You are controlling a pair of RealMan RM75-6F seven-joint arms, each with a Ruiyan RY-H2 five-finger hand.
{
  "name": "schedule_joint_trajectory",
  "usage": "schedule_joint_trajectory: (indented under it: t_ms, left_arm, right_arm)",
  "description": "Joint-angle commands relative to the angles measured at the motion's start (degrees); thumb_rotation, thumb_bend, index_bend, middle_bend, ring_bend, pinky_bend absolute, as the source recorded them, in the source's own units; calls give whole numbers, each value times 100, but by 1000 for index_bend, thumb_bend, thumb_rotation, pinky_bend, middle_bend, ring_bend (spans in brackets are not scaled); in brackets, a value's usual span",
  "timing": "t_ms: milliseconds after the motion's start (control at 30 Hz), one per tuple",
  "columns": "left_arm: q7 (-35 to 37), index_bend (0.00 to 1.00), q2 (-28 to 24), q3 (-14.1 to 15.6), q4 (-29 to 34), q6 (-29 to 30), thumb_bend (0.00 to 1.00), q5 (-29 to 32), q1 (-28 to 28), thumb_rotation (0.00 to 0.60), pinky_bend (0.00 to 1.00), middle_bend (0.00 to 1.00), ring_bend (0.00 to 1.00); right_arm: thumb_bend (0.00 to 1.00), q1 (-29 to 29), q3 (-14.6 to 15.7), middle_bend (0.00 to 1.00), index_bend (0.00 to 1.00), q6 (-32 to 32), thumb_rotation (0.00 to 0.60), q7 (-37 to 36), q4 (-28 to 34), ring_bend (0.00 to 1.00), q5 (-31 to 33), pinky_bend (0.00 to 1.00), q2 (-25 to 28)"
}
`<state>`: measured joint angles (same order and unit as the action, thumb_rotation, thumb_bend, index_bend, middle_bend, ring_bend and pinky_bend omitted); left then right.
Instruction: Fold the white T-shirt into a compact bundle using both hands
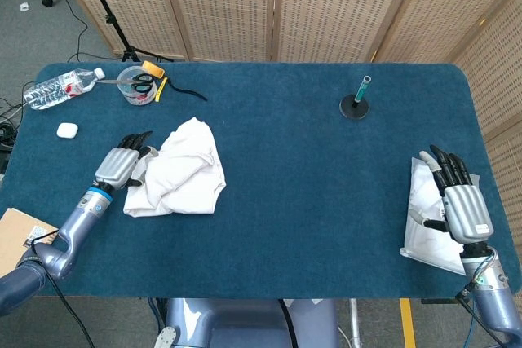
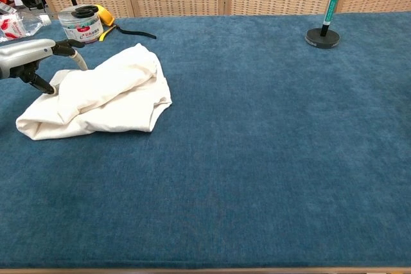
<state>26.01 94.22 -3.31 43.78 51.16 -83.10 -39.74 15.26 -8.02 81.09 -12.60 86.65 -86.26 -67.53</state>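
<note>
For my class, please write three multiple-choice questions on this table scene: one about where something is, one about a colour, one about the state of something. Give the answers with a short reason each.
1. Where does the T-shirt lie?
A. on the left part of the table
B. at the right edge
C. beside the pen stand

2. What colour is the table cover?
A. red
B. dark blue
C. grey

3. What is the left hand doing?
A. lifted high above the table
B. touching the T-shirt's edge
C. gripping the bottle

Answers:
1 A, the white bundle sits left of centre, far from the pen stand.
2 B, blue cloth covers the whole top.
3 B, its fingers meet the cloth in the chest view, while the bottle lies apart.
</note>
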Motion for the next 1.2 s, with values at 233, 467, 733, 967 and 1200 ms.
schedule_joint_trajectory:
  t_ms: [233, 467, 733, 967, 1200]
  left_arm:
    - [71, 393, 216, -17, -188, 78, 548, -23, -10, 600, 0, 0, 0]
    - [19, 494, 328, -79, -281, 193, 612, 25, 26, 600, 0, 0, 0]
    - [-110, 603, 369, -118, -216, 859, 633, -161, 94, 600, 0, 0, 0]
    - [-478, 648, 406, 25, -50, 1673, 633, -648, 79, 600, 0, 0, 0]
    - [-1320, 649, 557, 273, 6, 2085, 594, -1180, -68, 600, 0, 0, 0]
  right_arm:
    - [0, -5, -1, 0, 0, 11, 600, 9, 10, 0, -1, 0, 2]
    - [0, -6, -2, 0, 0, 13, 600, -12, 9, 0, -3, 0, 7]
    - [0, -13, -11, 0, 0, 36, 600, -40, 15, 0, -7, 0, 24]
    - [0, -17, -6, 0, 0, 42, 600, -17, 32, 0, -12, 0, 25]
    - [0, -18, 5, 0, 0, 47, 600, -11, 53, 0, -34, 0, 30]
